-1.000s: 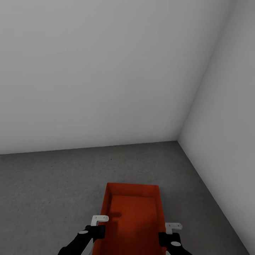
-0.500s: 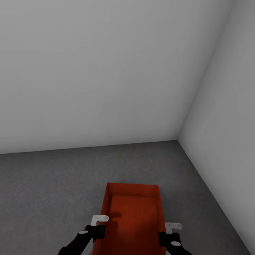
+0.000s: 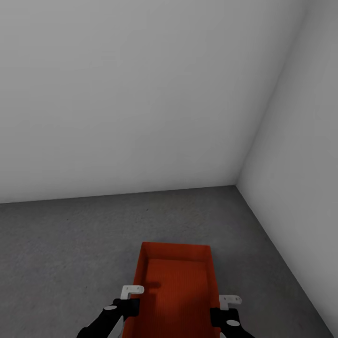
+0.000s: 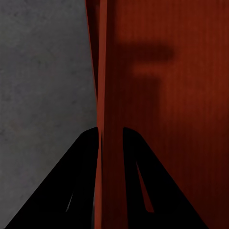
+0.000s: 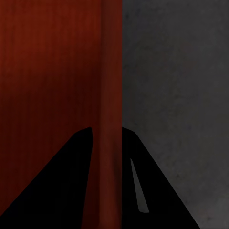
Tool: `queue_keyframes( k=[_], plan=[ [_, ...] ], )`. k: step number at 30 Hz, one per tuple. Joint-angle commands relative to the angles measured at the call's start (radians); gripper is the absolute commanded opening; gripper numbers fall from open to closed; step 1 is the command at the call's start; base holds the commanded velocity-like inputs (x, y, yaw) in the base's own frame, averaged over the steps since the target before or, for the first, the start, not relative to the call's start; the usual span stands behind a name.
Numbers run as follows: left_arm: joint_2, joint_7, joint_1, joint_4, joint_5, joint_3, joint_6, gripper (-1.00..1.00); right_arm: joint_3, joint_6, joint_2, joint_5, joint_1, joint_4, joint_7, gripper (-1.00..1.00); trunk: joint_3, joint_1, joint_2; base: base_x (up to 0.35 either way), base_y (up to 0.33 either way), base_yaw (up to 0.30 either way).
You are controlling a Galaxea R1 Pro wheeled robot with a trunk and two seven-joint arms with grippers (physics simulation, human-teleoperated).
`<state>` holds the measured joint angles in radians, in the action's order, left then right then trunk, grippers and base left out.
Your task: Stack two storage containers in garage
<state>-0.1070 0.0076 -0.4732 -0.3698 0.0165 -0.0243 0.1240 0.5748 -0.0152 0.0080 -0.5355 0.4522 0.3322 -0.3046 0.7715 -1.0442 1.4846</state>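
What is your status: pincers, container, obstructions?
Left pincer, right pincer clamped on container walls. Above grey floor. Corner walls ahead.

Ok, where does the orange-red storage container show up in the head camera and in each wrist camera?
Head view: storage container at bottom centre, between the two grippers, over the grey floor.
Left wrist view: its side wall runs between the left gripper fingers, its inside beyond.
Right wrist view: its other side wall runs between the right gripper fingers.
Shared landmark: the grey floor.
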Motion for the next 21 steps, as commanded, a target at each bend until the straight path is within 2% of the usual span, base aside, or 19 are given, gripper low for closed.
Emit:
queue_keyframes(
  k=[1,6,10,21],
  plan=[
    [0.001,0.015,-0.001,-0.003,-0.015,0.018,0.007,-1.00,0.004,-0.003,-0.017,-0.001,0.000,-0.002,-0.012,-1.00,0.001,0.000,0.000,0.000,0.000,0.000],
    [0.001,0.015,-0.001,-0.003,-0.015,0.018,0.007,-1.00,0.004,-0.003,-0.017,-0.001,0.000,-0.002,-0.011,-1.00,0.001,0.000,0.000,0.000,0.000,0.000],
    [0.001,0.015,-0.001,-0.003,-0.015,0.018,0.007,-1.00,0.004,-0.003,-0.017,-0.001,0.000,-0.002,-0.011,-1.00,0.013,-0.015,0.028,0.000,0.000,0.000],
    [0.001,0.015,-0.001,-0.003,-0.015,0.018,0.006,-1.00,0.004,-0.003,-0.017,-0.001,0.000,-0.002,-0.012,-1.00,0.013,-0.015,0.028,0.000,0.000,0.000]
  ],
)
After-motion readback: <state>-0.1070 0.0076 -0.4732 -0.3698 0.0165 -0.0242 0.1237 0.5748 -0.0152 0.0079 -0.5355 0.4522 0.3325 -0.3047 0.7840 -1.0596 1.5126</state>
